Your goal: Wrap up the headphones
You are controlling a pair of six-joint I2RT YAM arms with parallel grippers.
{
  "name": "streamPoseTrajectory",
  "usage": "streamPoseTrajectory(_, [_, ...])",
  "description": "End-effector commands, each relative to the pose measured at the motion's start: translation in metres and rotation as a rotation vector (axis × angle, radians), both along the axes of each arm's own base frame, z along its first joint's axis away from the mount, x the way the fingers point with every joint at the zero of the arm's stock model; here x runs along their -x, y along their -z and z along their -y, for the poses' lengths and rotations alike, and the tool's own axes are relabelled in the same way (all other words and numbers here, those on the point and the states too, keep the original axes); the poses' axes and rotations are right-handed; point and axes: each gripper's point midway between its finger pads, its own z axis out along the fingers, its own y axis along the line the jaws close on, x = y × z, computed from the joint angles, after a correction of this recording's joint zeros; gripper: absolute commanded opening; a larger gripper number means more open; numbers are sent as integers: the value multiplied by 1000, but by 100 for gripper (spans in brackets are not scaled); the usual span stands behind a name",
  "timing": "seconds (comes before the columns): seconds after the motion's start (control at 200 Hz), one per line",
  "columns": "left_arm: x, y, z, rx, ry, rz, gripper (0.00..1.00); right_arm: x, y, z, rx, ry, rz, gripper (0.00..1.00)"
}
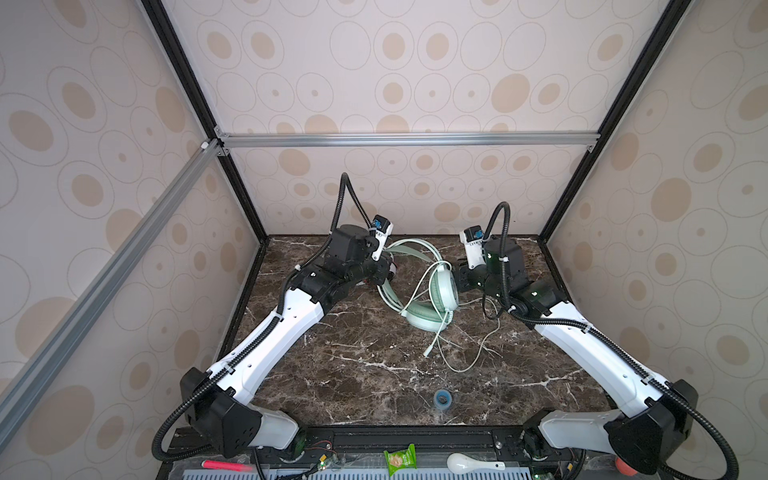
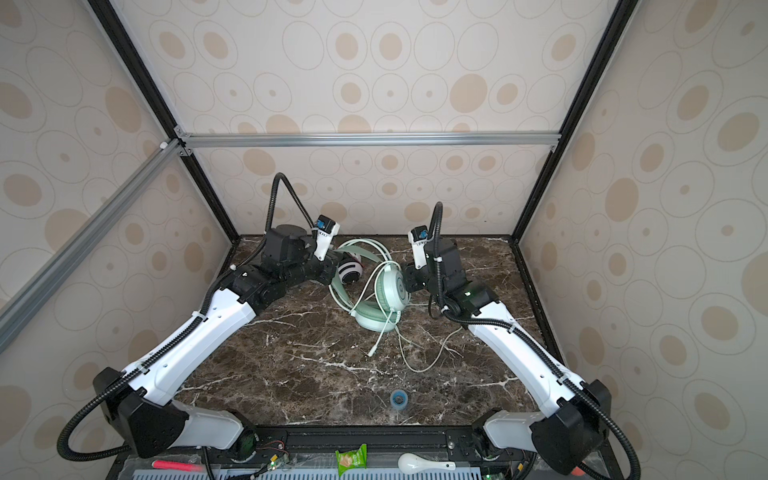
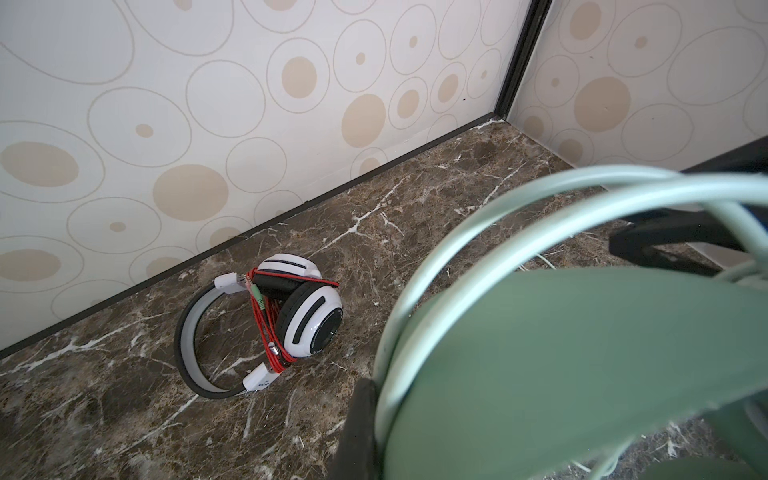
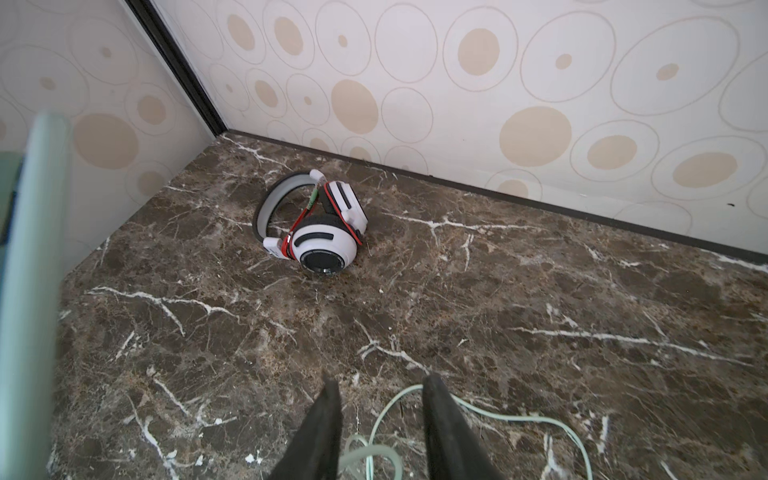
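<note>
The pale mint green headphones [image 1: 444, 289] [image 2: 390, 291] hang in the air above the middle of the marble table, one ear cup upright. My left gripper [image 2: 332, 277] is shut on their headband [image 3: 582, 353], with one black finger [image 3: 359, 415] pressed against it. Their cord [image 1: 478, 353] trails loose toward the front, wound partly over the cups. My right gripper [image 4: 382, 382] [image 1: 461, 278] is open just right of the upright cup, and a loop of mint cord [image 4: 397, 399] lies on the table between its fingers. The white headphones [image 3: 307, 316] [image 4: 328, 241] [image 2: 349, 272] lie near the back wall, red cord wound around them.
A small blue tape roll [image 1: 443, 399] sits near the table's front edge. Beyond that edge lie a green packet [image 1: 400, 459], a white spoon [image 1: 461, 463] and a pink marker [image 1: 226, 464]. Patterned walls close in the back and both sides.
</note>
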Motion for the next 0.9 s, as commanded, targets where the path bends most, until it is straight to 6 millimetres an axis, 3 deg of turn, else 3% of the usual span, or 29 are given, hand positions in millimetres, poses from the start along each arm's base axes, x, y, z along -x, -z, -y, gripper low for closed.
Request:
streamPoseTrajectory(0.0, [2,-68,3,171,11,98,0,10,-26,3,-76,-55,81,45])
streamPoseTrajectory(0.21, [-2,-80,-6,216,-11,92,0,26,-25,36,-62,-45,98,65])
streamPoseTrajectory(0.325, [-5,-89,-9,250,-13,94,0,48,-9,21,-20,-212,75,74])
streamPoseTrajectory(0.495, [-8,-106,-15,297,-10,105,0,60,14,8,-36,-299,-2,75])
streamPoseTrajectory(0.62, [-10,-115,-17,319,-10,114,0,55,23,0,-98,-309,-35,76])
streamPoseTrajectory(0.895, [-8,-125,-18,340,-13,124,0,23,35,-19,-197,-303,-36,76])
